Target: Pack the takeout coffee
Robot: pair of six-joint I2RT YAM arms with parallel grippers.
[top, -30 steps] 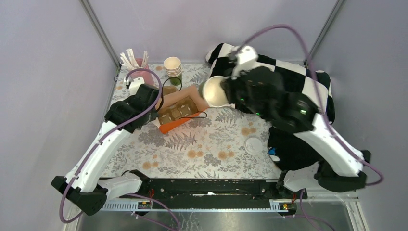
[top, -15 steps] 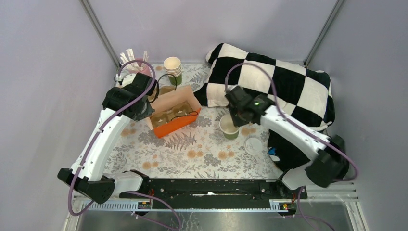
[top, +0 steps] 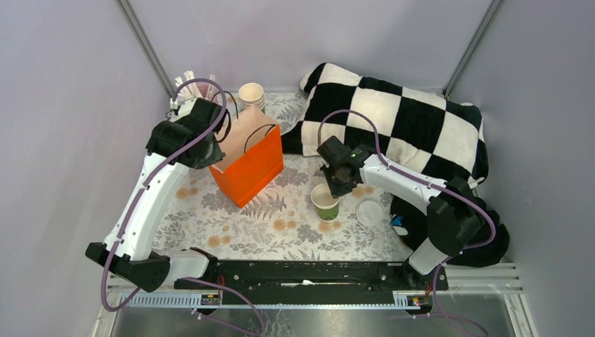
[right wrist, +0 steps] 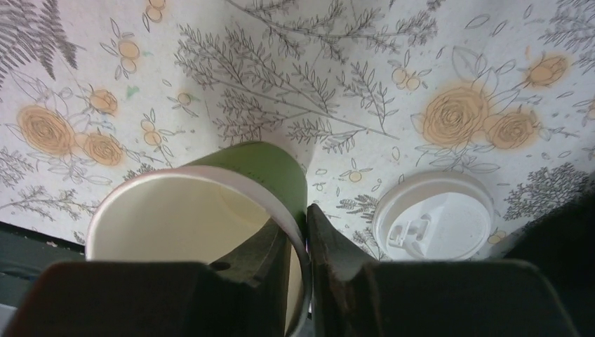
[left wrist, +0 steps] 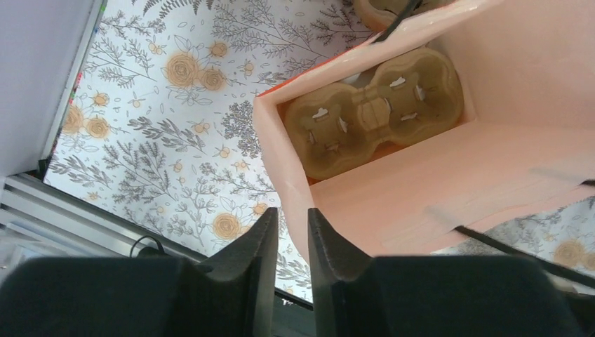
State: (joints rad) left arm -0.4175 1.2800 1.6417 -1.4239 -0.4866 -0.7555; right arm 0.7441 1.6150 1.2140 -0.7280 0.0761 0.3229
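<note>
No lidded green cup shows. A lidless green paper cup (top: 325, 201) stands on the floral table right of the bag; the right wrist view shows its green wall (right wrist: 259, 165) and cream inside. My right gripper (top: 332, 187) (right wrist: 300, 232) is slightly open around its rim, one finger inside and one outside. A loose white lid (top: 369, 210) (right wrist: 431, 217) lies flat just right of the cup. An orange paper bag (top: 249, 167) stands upright, open at the top. My left gripper (top: 215, 156) (left wrist: 293, 225) is opening around its pink inner wall (left wrist: 449, 203) at a corner. A brown cup carrier (left wrist: 372, 119) sits inside.
A stack of lidless cream-rimmed cups (top: 252, 96) and a pink holder with white sticks (top: 198, 88) stand at the back left. A black-and-white checkered cushion (top: 400, 119) fills the back right. A dark bundle (top: 414, 214) lies right of the lid.
The bag went from tilted to standing upright, and my left gripper began to open. My right arm brought the lidless cup from up near the bag down to the table beside the lid.
</note>
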